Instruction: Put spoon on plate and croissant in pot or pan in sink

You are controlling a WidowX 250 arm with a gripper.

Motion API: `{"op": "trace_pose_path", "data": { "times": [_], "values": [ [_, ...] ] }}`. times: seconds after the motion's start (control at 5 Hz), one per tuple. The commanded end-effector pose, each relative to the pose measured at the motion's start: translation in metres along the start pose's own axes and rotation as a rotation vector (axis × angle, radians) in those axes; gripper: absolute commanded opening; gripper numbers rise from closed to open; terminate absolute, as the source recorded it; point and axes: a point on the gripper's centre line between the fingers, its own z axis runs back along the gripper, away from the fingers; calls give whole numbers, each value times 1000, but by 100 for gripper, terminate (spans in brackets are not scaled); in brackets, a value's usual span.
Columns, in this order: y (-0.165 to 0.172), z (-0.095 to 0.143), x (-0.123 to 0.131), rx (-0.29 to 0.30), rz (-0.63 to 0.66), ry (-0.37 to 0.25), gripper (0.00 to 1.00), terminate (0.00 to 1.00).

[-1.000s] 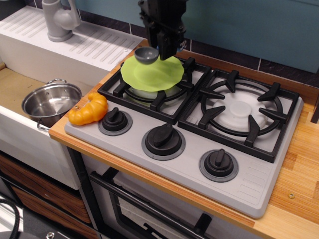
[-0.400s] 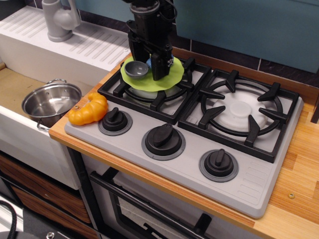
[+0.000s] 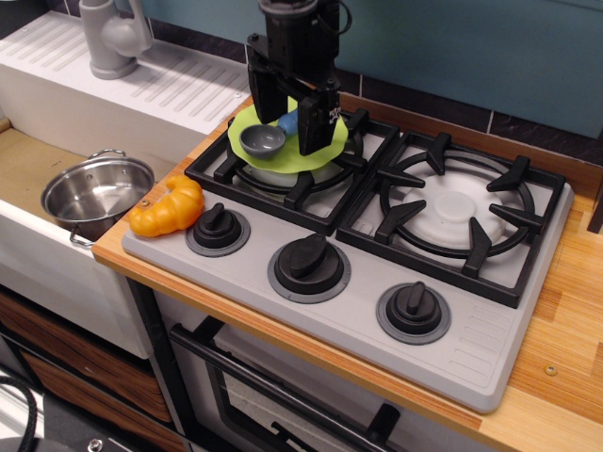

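Observation:
The spoon [image 3: 265, 140] lies on the lime-green plate [image 3: 238, 135], which rests on the back left burner; its grey bowl points front-left and its blue handle [image 3: 288, 121] points back. My gripper [image 3: 285, 130] hangs open just above the plate, one finger on each side of the spoon, not gripping it. The orange croissant [image 3: 168, 207] lies at the stove's front left corner, by the counter edge. The steel pot [image 3: 94, 193] stands empty in the sink [image 3: 24, 165], just left of the croissant.
The stove [image 3: 490, 348] has a bare right burner [image 3: 457, 212] and three black knobs [image 3: 309, 264] along its front. A grey faucet [image 3: 111, 38] and a white ribbed drainboard [image 3: 170, 80] stand behind the sink. Wooden counter [image 3: 575, 311] runs along the right.
My gripper moved a little toward the front over the plate with the spoon, then opened. The spoon now lies on the plate, free of the fingers.

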Motion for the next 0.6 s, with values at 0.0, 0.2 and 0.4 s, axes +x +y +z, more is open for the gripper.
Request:
{"op": "trace_pose_path", "data": {
  "times": [0.0,0.2,0.4],
  "values": [
    [2,63,17,35,-4,-46,100,0],
    [-1,78,21,16,-37,-10,100,0],
    [-1,78,21,16,-37,-10,100,0]
  ]
}}
